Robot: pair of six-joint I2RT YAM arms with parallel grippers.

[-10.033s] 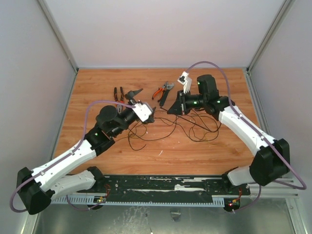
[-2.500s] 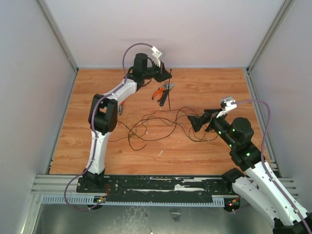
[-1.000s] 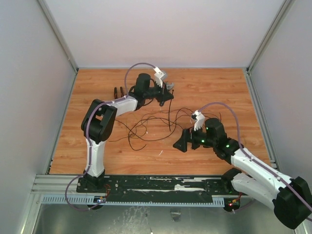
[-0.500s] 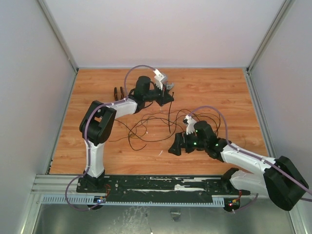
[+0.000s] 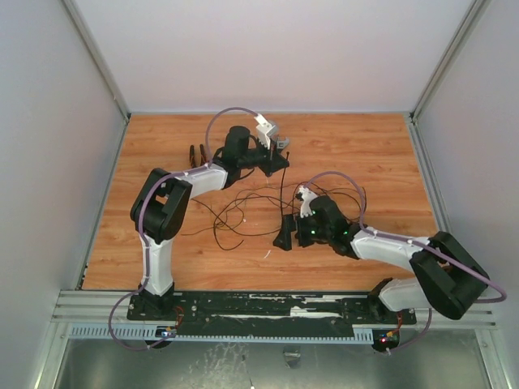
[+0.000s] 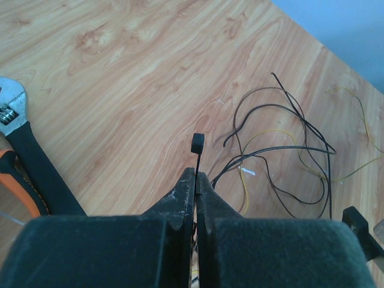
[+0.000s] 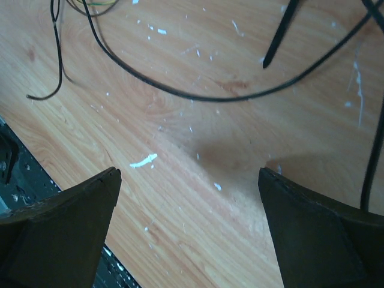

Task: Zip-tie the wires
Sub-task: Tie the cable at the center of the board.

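Note:
My left gripper [image 5: 279, 163] is at the back middle of the table, shut on the zip tie [image 5: 282, 191], a thin black strip running down toward the front. In the left wrist view its square head [image 6: 197, 143] sticks out just beyond the closed gripper [image 6: 196, 177]. The wires [image 5: 243, 207] lie in loose black loops across the table's middle, and also appear in the left wrist view [image 6: 282, 150]. My right gripper [image 5: 285, 236] is open and low over the wood, just below the strip's free end. In the right wrist view the gripper [image 7: 189, 174] holds nothing, with the strip's pointed tip [image 7: 278, 35] and a wire loop [image 7: 198, 96] ahead.
Black-handled pliers [image 5: 195, 154] lie at the back left. A wrench handle [image 6: 37, 168] and an orange plier grip [image 6: 13, 183] lie left of my left gripper. The black rail [image 5: 268, 312] runs along the near edge. White specks [image 7: 143, 160] dot the wood.
My right arm has swung left and lowered until its open gripper sits under the zip tie's free end. My left gripper has held almost still, gripping the strip.

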